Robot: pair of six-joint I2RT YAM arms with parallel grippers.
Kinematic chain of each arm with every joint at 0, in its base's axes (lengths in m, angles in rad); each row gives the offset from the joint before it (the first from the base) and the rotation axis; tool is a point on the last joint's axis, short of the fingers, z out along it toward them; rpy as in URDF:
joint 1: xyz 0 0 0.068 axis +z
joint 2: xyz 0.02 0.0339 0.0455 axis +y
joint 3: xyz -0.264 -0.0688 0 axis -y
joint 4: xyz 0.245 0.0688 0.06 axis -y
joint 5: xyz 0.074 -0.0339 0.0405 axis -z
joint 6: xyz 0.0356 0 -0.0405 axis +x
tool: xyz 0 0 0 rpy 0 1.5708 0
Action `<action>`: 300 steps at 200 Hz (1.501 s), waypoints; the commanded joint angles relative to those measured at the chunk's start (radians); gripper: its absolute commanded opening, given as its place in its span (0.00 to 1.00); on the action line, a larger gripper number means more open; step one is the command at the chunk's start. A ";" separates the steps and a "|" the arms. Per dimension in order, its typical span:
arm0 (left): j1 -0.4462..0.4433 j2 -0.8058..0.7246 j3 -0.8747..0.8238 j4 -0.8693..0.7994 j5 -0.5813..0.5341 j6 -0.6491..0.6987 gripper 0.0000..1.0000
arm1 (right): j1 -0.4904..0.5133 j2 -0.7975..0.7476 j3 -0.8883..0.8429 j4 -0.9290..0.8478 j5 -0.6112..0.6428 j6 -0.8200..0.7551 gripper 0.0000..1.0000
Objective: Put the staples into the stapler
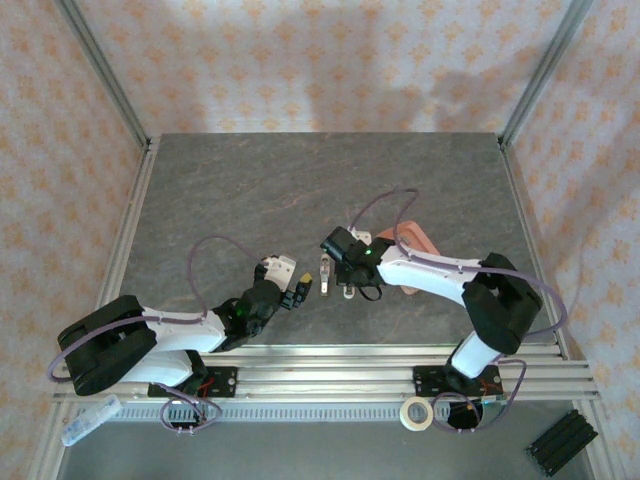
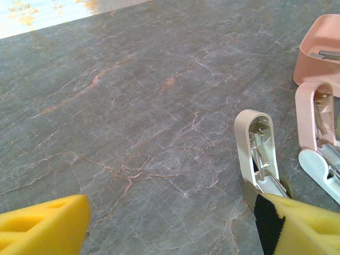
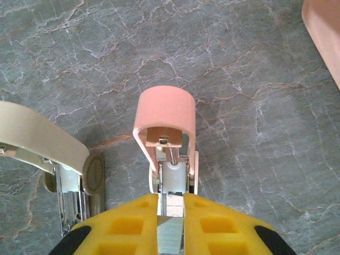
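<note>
The staples [image 3: 170,240] sat lined up with the pink stapler [image 3: 163,109]
The right fingers [image 3: 127,226] gripped the staples just behind its open rail; the left fingers [image 2: 42,223] stood apart nearby. A straight, level push looked best

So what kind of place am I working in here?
Probably a lab robot cell: a stone-look table framed by aluminium rails, patterned walls around, two arms bolted at its edge. The right gripper is gripping staples at the pink stapler.

A grey table [image 2: 133,106] bears a beige stapler [image 2: 258,149], pink stapler [image 2: 313,114] and salmon tray [image 2: 319,48].
</note>
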 commanded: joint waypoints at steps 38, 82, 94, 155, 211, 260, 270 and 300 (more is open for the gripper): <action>0.008 0.006 0.024 0.035 -0.008 0.018 0.82 | 0.006 0.032 -0.027 0.017 0.017 0.021 0.16; 0.008 0.010 0.027 0.037 -0.005 0.019 0.82 | 0.006 0.046 -0.038 0.015 0.020 0.015 0.16; 0.008 0.012 0.028 0.036 -0.006 0.019 0.82 | 0.006 0.050 -0.043 0.023 0.016 0.016 0.16; 0.008 0.013 0.026 0.035 -0.002 0.019 0.82 | 0.012 0.012 -0.024 -0.008 0.034 0.012 0.16; 0.008 0.015 0.028 0.041 -0.001 0.016 0.82 | 0.012 -0.015 -0.004 -0.003 0.041 -0.005 0.16; 0.008 0.011 0.025 0.040 -0.002 0.018 0.82 | 0.014 0.020 -0.024 0.021 0.022 0.001 0.16; 0.008 0.011 0.025 0.038 -0.003 0.018 0.82 | 0.014 0.025 -0.028 0.021 0.020 0.002 0.16; 0.007 0.011 0.025 0.037 -0.005 0.018 0.82 | 0.014 0.039 -0.038 0.029 0.018 0.003 0.16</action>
